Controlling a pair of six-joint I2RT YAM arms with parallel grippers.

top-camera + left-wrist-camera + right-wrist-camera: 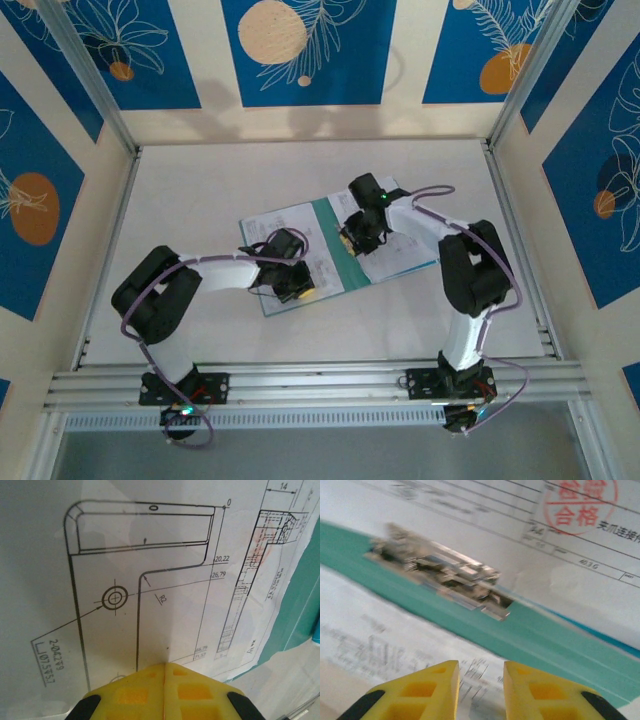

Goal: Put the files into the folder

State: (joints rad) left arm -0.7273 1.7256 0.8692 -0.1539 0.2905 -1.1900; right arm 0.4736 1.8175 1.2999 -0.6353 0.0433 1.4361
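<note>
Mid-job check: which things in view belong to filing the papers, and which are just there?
Job:
- files
- folder
- clip on the folder

Just there:
- table
- walls
- rail

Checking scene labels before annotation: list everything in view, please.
folder: one, teal-green, lying open at mid-table
files: several sheets, exact count unclear, white with black drawings and text, lying on both halves of the folder
metal clip: one, silver, on the folder's teal centre strip
stamp: one, red, on a sheet beyond the clip
table: one, white
wall panels: several, blue with orange and white motifs, around the table
left arm: one, white and black, reaching over the folder's left half
right arm: one, white and black, reaching over the folder's right half
left gripper: yellow fingers, shut, over a drawing sheet
right gripper: yellow fingers, slightly apart, near the clip
</note>
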